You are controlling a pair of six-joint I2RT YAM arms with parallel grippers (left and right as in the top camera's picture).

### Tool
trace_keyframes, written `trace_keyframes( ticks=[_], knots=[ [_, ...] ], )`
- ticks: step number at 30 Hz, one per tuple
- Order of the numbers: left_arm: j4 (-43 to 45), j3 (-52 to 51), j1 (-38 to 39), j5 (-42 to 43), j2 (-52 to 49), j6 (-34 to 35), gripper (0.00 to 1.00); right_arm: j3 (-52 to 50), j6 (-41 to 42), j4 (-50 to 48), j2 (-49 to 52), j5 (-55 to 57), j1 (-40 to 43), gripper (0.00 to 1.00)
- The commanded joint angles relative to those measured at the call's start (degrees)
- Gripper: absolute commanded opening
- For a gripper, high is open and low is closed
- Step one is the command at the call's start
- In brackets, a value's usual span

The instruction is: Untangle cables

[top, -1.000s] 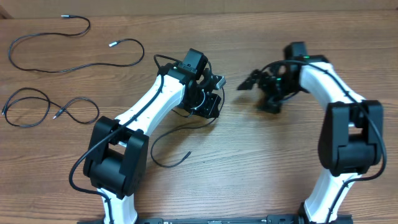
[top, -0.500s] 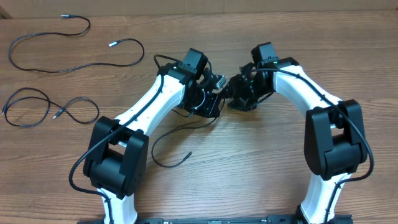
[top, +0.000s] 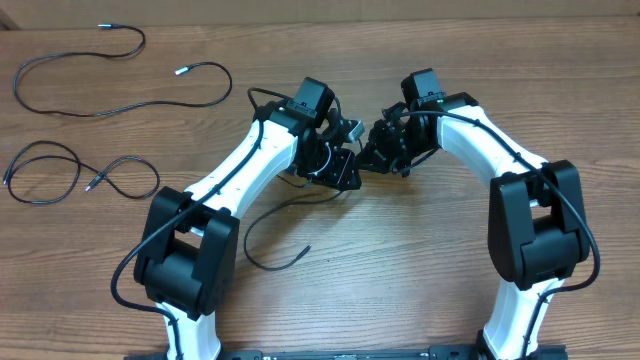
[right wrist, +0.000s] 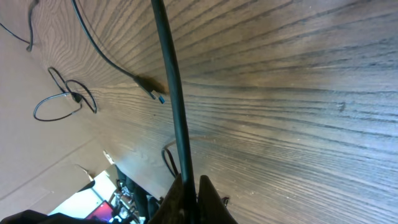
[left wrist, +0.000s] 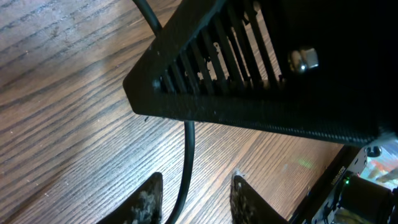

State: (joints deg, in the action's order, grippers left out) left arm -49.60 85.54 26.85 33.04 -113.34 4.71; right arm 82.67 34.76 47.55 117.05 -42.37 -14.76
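Right arm has swung in from the right side of the table [top: 400, 280] and now sits just beside the left one; in that time its jaws went from wide to fully closed. Right gripper [right wrist: 188, 196] is pinched on the centre cable [right wrist: 171, 93], fingers tight on both sides of the cord. Left gripper [left wrist: 194, 202] has just loosened: jaws partly apart, same cable threading between the fingers [left wrist: 146, 200] with daylight on either side, so we read it as straddled, not held. Key geometry: from the right wrist, the cord's long axis runs straight out from the fingertips and away over the wood. From overhead, the span between the two grippers is very short, and the rest trails back under the left arm to a loose end lying in front of that arm's base. Left arm is nearer that slack, while the right has the only grip, so we judge any pull-apart depends on the right hold not slipping. Count: we see three cables, namely the centre one, the top-left cable [top: 90, 115] laid out in a long open curve, and the left coil cable [top: 42, 143] in loose loops. Both of those lie well apart from the grippers. No knot is visible, though the arms hide part of the centre run.
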Motion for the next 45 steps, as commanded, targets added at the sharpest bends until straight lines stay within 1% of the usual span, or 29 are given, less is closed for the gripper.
trace_keyframes(
  ticks=[1,4,6,7,10,11,14,15,16,17,18,22,23,24,25,32,35,38,42,45],
  knots=[
    [0.2,-0.2,-0.3,1.0,1.6,-4.3,0.42,1.0,1.1,-0.2,-1.7,-1.5,-0.2,0.04],
    [0.2,-0.2,-0.3,0.6,1.6,-6.4,0.46,1.0,1.1,-0.2,-1.7,-1.5,-0.2,0.04],
    [0.2,-0.2,-0.3,-2.4,1.6,-6.5,0.39,1.0,1.1,-0.2,-1.7,-1.8,-0.2,0.04],
    [0.1,-0.2,-0.2,-3.5,1.6,-6.5,0.32,1.0,1.1,-0.4,-1.7,-2.8,-0.2,0.04],
    [-0.1,-0.2,-0.1,-3.0,1.6,-6.4,0.24,1.0,1.1,-0.8,-1.7,-4.2,-0.2,0.04],
    [-0.1,-0.2,0.1,-3.0,1.6,-6.4,0.17,1.0,1.0,-0.8,-1.7,-4.2,-0.2,0.04],
    [-0.1,-0.2,0.2,-3.0,1.6,-6.4,0.16,1.0,1.0,-0.8,-1.7,-4.3,-0.3,0.04],
    [-0.3,-0.2,0.3,-3.0,1.6,-6.4,0.18,1.0,1.0,-0.8,-1.7,-4.3,-0.3,0.04],
    [-0.5,-0.2,0.3,-3.0,1.6,-6.4,0.16,1.0,1.0,-0.8,-1.7,-4.3,-0.3,0.04],
    [-0.6,-0.2,0.3,-3.0,1.6,-6.4,0.08,1.0,1.0,-0.8,-1.7,-4.3,-0.3,0.04],
    [-0.8,-0.2,0.3,-3.0,1.6,-6.4,0.04,1.0,1.0,-0.8,-1.7,-4.2,-0.3,0.04],
    [-0.8,-0.2,0.2,-3.0,1.7,-6.4,0.04,1.0,0.8,-0.7,-1.7,-2.4,-0.3,0.05],
    [-0.8,-0.2,0.2,-3.0,1.8,-6.4,0.04,1.0,0.8,-0.6,-1.7,-2.0,-0.3,0.12],
    [-0.9,-0.2,0.0,-3.0,2.1,-6.4,0.04,1.0,0.8,-0.5,-1.7,-1.2,-0.2,0.42],
    [-1.1,-0.2,-0.2,-3.0,2.8,-6.2,0.04,1.0,0.8,-0.4,-1.7,-1.0,0.0,1.00],
    [-0.8,-0.1,-1.6,-4.2,13.9,-5.9,0.04,1.0,0.8,-0.4,-1.7,3.6,3.8,1.00],
    [-0.9,-0.1,-2.9,-8.2,22.4,-2.1,0.04,1.0,0.8,-0.3,-1.7,5.2,7.5,1.00],
    [-1.2,-0.1,-3.6,-9.3,28.1,-0.4,0.04,1.0,0.8,-0.3,-1.7,9.9,10.8,1.00],
    [-1.1,-0.1,-3.6,-9.9,31.5,0.7,0.04,1.0,0.8,-0.3,-1.7,11.9,13.3,1.00],
    [-0.8,-0.1,-3.6,-13.7,32.1,5.0,0.04,1.0,0.8,-0.4,-1.7,11.9,13.6,1.00]
  ],
)
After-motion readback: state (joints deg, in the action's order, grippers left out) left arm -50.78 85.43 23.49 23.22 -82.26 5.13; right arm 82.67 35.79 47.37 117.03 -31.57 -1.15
